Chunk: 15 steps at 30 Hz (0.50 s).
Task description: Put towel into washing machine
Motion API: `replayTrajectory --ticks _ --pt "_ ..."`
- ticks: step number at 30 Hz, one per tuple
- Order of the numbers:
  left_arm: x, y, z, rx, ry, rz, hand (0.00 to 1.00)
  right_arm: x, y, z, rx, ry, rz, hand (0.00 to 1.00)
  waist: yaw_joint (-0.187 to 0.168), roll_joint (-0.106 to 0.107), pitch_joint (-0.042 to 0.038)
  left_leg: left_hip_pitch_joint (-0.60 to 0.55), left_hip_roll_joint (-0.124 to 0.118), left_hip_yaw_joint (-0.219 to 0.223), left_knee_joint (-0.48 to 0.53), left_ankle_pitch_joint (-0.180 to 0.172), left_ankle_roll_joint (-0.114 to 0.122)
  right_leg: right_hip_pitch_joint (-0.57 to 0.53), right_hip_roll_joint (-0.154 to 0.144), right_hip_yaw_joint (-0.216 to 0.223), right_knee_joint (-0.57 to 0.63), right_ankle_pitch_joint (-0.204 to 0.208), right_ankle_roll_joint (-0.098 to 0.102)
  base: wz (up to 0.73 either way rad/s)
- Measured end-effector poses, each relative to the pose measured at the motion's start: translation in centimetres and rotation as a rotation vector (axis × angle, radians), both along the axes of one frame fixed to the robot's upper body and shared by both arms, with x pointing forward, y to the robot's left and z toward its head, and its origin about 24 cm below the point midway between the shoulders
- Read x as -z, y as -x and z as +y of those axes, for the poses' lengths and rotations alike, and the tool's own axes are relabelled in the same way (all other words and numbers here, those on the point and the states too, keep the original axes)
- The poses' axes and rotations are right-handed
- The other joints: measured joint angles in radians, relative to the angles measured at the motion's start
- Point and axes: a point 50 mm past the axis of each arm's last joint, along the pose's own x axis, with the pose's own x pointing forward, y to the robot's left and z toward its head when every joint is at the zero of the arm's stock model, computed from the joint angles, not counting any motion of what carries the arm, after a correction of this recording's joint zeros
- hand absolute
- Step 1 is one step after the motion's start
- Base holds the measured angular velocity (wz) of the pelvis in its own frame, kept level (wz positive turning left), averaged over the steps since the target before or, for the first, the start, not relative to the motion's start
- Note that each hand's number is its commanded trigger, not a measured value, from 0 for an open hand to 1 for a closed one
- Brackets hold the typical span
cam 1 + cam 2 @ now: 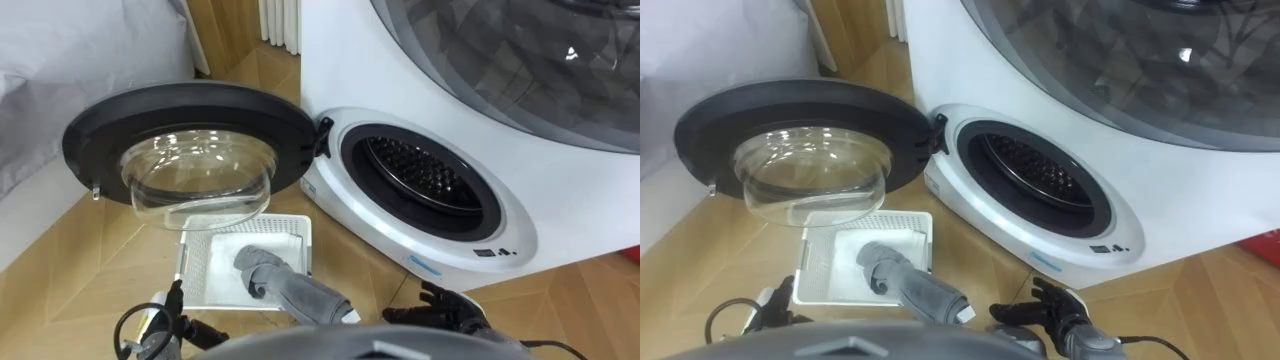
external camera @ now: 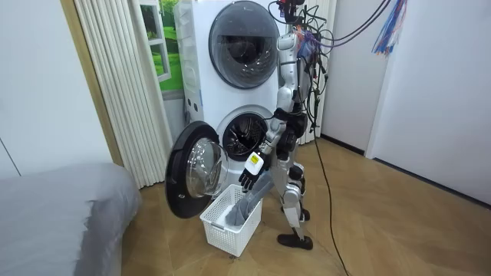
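One towel [image 1: 300, 292] leans in the basket [image 1: 190, 262]; our right hand [image 1: 445, 300] splays empty; our left hand [image 2: 247, 178], we cannot tell.

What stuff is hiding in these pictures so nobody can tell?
Washing machine drum: its lower part hides behind the opening's rim, in shadow.
Small panel below the opening: print too small.
Right hand: open fingers show; the forearm is cut off by the bottom edge.
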Motion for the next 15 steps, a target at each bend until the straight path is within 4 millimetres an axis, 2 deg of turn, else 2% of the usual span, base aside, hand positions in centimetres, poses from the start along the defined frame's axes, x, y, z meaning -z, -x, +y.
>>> replayTrajectory --ticks 15 --pt "-0.14 -0.29 0.08 0.007 -0.004 -0.029 0.00 -0.01 -0.07 0.08 -0.009 0.001 -0.005 0.00 0.002 -0.009 0.0032 -0.006 0.000 0.001 0.000 0.000 0.000 -0.005 0.000 -0.001 -0.004 0.000 0.000 0.00"
